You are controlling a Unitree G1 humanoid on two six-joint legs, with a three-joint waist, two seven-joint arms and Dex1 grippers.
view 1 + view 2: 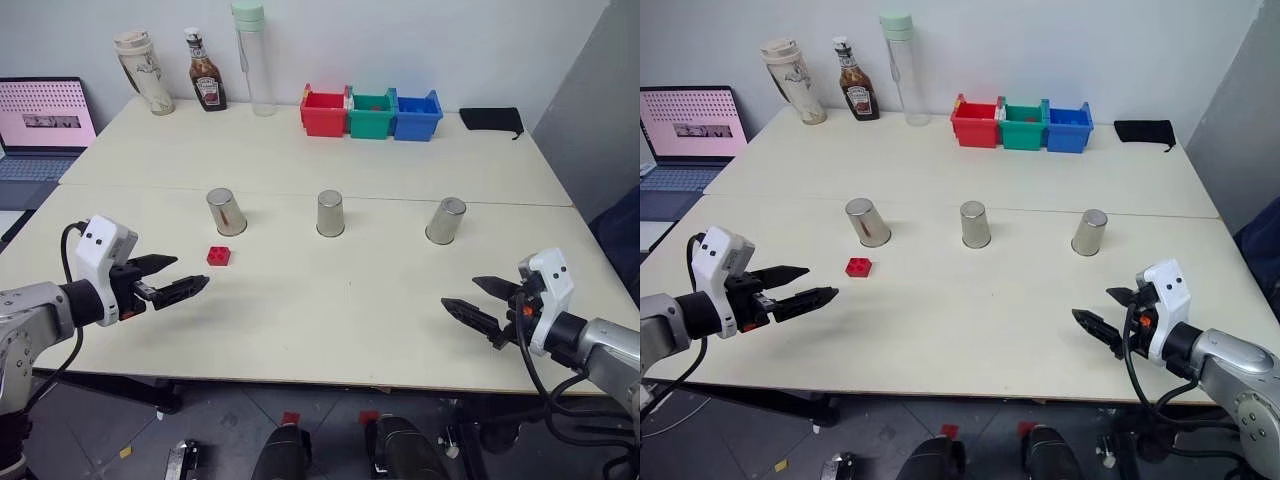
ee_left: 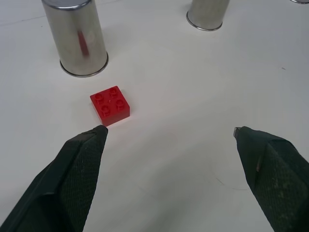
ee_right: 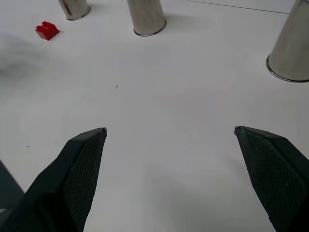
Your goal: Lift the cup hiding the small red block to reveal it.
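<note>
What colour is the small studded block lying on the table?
Bright red block; the left wrist view shows it best.

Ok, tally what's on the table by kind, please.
Cups: 3
Red block: 1
Bins: 3
Bottles: 3
Black pouch: 1
Laptop: 1
Total: 12

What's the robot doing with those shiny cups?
Three metal cups stand upside down in a row on the table: the left cup, the middle cup and the right cup. The small red block lies uncovered, just in front of the left cup. The left gripper and the right gripper both hover open above the table, holding nothing.
</note>
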